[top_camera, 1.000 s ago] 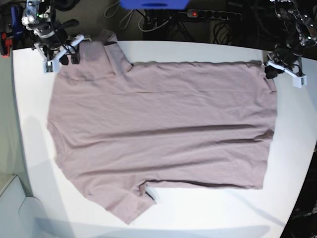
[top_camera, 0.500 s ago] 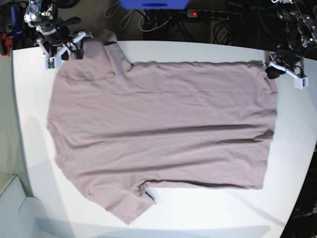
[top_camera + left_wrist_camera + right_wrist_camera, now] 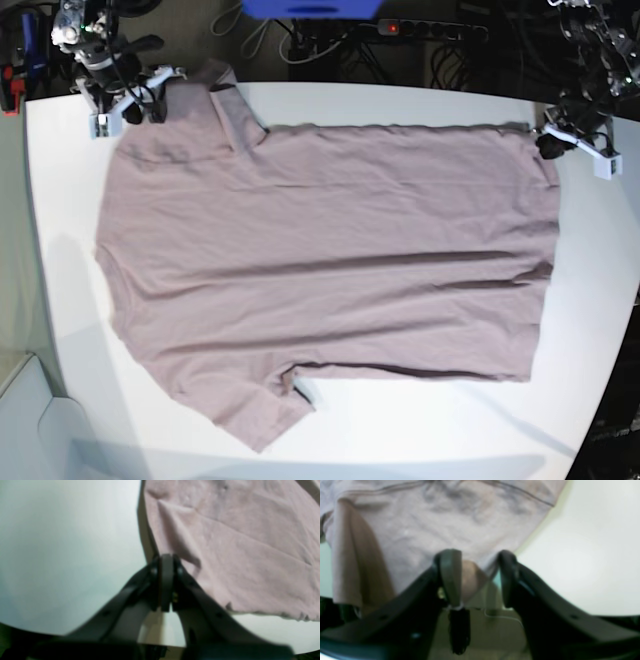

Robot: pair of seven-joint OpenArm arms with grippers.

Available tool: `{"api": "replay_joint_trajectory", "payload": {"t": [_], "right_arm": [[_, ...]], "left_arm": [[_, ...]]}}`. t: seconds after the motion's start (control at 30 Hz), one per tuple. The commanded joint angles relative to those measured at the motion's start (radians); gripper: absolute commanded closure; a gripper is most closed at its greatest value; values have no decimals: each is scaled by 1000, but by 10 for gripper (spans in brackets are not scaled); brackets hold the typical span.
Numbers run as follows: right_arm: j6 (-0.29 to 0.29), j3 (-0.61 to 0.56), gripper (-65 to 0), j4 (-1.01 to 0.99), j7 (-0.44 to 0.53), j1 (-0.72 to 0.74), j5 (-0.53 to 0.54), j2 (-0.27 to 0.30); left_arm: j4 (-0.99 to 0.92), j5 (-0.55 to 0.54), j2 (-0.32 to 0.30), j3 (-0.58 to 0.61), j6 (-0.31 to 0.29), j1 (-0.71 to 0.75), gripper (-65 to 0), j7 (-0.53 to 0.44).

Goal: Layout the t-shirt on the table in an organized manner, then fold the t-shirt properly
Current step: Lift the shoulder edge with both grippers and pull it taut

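The mauve t-shirt [image 3: 330,260] lies spread flat on the white table [image 3: 400,430], collar end to the left and hem to the right. One sleeve [image 3: 215,85] lies at the top left, the other [image 3: 265,415] at the bottom. My left gripper [image 3: 552,140] is shut at the hem's top right corner. In the left wrist view its jaws [image 3: 166,560] are pressed together on the shirt's raised edge [image 3: 237,542]. My right gripper [image 3: 130,100] is open by the top left shoulder. In the right wrist view [image 3: 477,560] a fold of cloth [image 3: 420,525] sits between its jaws.
A power strip [image 3: 420,28] with a red light, cables and a blue object [image 3: 310,8] lie beyond the table's far edge. The table's curved edge [image 3: 610,330] runs close to the hem on the right. A grey surface [image 3: 30,420] adjoins the bottom left.
My right gripper has moved a little down and back toward the table's far left corner, staying at the shoulder. My left gripper and the shirt's body have not visibly moved.
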Motion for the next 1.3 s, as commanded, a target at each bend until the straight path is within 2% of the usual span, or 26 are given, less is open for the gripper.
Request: {"api": "replay_joint_trajectory", "payload": {"t": [0.0,0.23,0.37,0.47,0.73,0.83,1.0,1.1,1.27], "right_arm": [[7,-15,-166,-19,-71,-12,-5,0],[7,-58,0,-20,-71,-18,-5,3],[7,-53,0,-17,-68,-15,-5,6],[7,-50,0,4,-67,-12,-5,29],[7,-47,0,179,-73,-10,-5,63],[7,-47,0,233,-73,-19,-5,62],[7,-47,0,259,-71,-51,-4,58],[10,-53,0,259,-71,-64,-4,58],[91,-50,0,258,-70,-82,-4,39]], "left_arm": [[8,15,-11,-3,10,0,-2,16],[14,14,-11,-3,10,2,-2,16],[15,14,-11,-3,8,2,-2,16],[17,12,-13,-3,8,0,-2,16],[118,12,-13,-3,8,-27,-2,21],[170,12,-13,-9,8,-47,-2,76],[238,12,-7,-128,7,-69,-2,174],[250,12,-10,-164,7,-70,-2,199],[244,12,-11,-192,7,-63,-2,202]]}}
